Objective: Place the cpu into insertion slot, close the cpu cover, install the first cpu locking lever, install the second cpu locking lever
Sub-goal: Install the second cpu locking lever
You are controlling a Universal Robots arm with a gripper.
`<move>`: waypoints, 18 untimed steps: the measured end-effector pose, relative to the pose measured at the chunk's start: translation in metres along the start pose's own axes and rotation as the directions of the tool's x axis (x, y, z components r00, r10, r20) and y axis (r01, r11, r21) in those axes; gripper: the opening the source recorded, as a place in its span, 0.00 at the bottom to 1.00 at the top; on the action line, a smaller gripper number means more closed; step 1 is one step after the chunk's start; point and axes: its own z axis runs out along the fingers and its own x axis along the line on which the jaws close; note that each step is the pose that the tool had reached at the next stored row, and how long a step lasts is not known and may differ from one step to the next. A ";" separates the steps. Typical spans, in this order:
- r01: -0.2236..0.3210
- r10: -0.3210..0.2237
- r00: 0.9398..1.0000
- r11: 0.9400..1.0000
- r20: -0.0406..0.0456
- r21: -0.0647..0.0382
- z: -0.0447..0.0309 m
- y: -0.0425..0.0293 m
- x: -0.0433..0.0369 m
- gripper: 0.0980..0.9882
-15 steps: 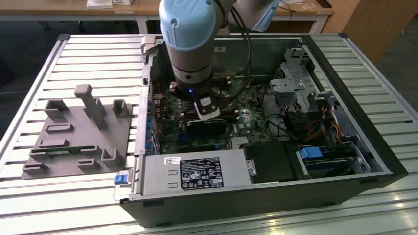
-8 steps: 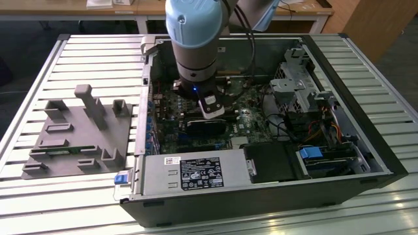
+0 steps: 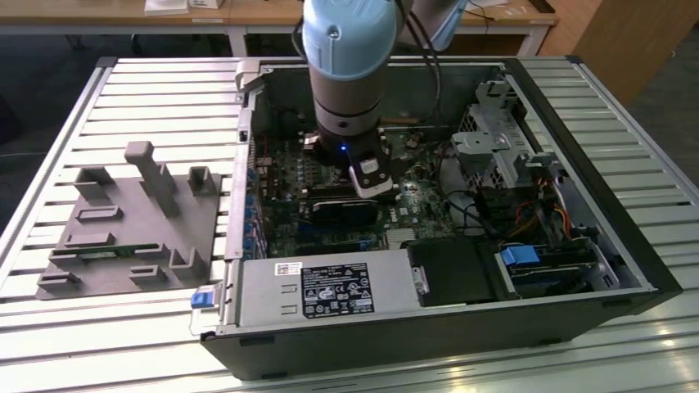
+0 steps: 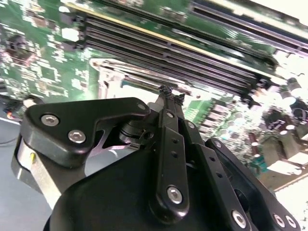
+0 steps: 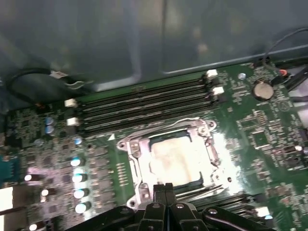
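In the first wrist view the cpu (image 5: 175, 156), a pale beige square, lies inside the insertion slot (image 5: 126, 144) on the green board. The silvery cpu cover (image 5: 140, 168) lies flat around it as a frame. A thin wire lever (image 5: 159, 131) runs along the slot's side nearest the memory slots. Another lever (image 5: 204, 191) lies by the opposite side, close to my fingertips. My gripper (image 5: 165, 188) hovers at that edge of the slot with its fingers pressed together; nothing is pinched between them. The same closed tips (image 4: 168, 91) show above the board in the second wrist view.
My arm (image 3: 346, 74) reaches down into an open computer case (image 3: 611, 246) lying on a slatted table (image 3: 164, 90). Long black memory slots (image 5: 144, 103) border the socket. A drive cage (image 3: 492, 139), cables and a power supply (image 3: 322, 286) crowd the case. A grey fixture (image 3: 137, 221) sits outside at the exterior view's left.
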 end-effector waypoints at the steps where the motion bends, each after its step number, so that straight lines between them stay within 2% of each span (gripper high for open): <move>1: 0.000 0.000 1.000 1.000 0.000 0.000 0.0002 0.0006 -0.0025 0.00; 4: -0.001 0.001 1.000 1.000 -0.001 0.001 0.0007 0.0022 -0.0093 0.00; 8: -0.002 0.002 1.000 1.000 0.000 0.005 0.0011 0.0035 -0.0110 0.00; 11: 0.000 0.000 1.000 1.000 0.004 0.024 0.0028 0.0086 -0.0098 0.00; 18: 0.003 -0.005 1.000 0.997 0.017 0.077 0.0068 0.0205 -0.0076 0.00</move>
